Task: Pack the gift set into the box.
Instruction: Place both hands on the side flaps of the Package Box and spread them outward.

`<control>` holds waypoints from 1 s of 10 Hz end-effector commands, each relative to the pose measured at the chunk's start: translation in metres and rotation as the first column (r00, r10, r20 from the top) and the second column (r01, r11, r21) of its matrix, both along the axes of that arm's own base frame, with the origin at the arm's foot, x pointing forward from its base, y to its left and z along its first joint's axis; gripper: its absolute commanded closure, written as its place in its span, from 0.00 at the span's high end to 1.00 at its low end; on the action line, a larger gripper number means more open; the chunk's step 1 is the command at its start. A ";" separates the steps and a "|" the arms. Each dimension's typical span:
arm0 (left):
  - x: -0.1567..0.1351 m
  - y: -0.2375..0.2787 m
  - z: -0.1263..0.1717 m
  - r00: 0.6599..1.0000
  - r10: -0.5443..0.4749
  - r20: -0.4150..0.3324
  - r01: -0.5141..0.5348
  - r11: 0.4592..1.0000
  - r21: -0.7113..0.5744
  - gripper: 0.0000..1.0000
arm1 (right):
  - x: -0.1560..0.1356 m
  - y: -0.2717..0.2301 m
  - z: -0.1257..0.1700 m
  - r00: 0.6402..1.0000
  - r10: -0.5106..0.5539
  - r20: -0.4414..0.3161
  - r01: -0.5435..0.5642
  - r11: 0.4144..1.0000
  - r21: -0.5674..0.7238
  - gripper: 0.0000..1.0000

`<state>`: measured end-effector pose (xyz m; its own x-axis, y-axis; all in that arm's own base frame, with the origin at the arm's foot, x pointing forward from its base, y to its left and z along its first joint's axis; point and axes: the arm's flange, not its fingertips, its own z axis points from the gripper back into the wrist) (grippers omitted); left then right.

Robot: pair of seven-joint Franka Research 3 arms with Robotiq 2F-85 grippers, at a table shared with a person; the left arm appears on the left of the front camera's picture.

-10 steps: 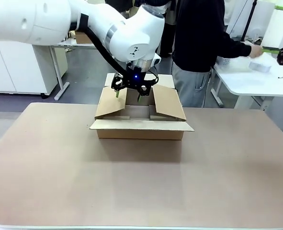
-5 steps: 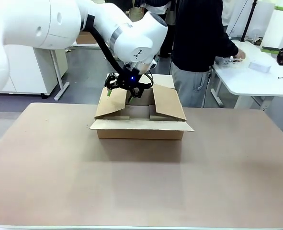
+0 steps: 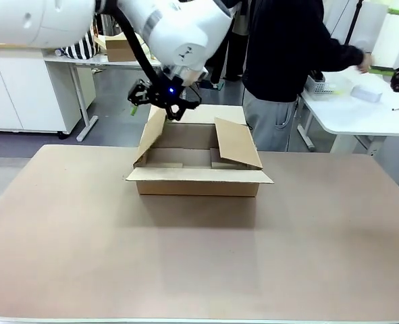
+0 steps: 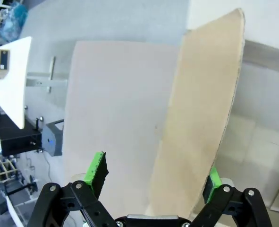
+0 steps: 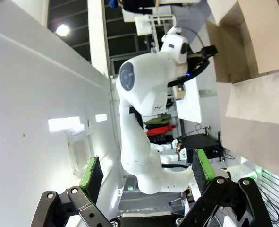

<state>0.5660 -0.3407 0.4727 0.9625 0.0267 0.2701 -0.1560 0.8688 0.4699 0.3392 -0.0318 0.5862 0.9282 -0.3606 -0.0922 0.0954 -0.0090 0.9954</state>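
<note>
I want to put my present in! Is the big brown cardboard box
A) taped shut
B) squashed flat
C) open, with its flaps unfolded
C: the large brown cardboard box stands on the table with its top flaps unfolded, so you can see down inside it.

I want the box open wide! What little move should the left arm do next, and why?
Probably push the left flap outward: the open left gripper straddles that flap of the large brown cardboard box, and it leans over the opening.
</note>
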 end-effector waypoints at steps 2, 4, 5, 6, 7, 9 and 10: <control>-0.015 0.051 0.011 0.997 0.072 0.027 -0.068 0.991 -0.117 1.00 | 0.003 0.001 0.000 1.000 0.000 0.028 0.000 1.000 0.011 1.00; -0.013 0.083 0.006 0.993 0.116 -0.004 -0.114 0.970 -0.215 1.00 | 0.003 0.001 0.000 1.000 0.000 0.028 0.000 1.000 0.011 1.00; -0.013 0.102 0.001 0.990 0.139 -0.020 -0.139 0.949 -0.282 1.00 | 0.003 0.001 0.000 1.000 0.000 0.028 0.000 1.000 0.011 1.00; -0.013 0.118 -0.005 0.986 0.163 -0.034 -0.165 0.929 -0.331 1.00 | 0.003 0.001 0.000 1.000 0.000 0.028 0.000 1.000 0.011 1.00; -0.014 0.132 -0.010 0.985 0.169 -0.047 -0.174 0.905 -0.387 1.00 | 0.003 0.001 0.000 1.000 0.000 0.028 0.000 1.000 0.011 1.00; -0.018 0.161 -0.017 0.980 0.191 -0.054 -0.192 0.846 -0.498 1.00 | 0.003 0.001 0.000 1.000 0.000 0.028 0.000 1.000 0.011 1.00; -0.020 0.172 -0.020 0.981 0.186 -0.053 -0.183 0.803 -0.567 1.00 | 0.003 0.001 0.000 1.000 0.000 0.028 0.000 1.000 0.011 1.00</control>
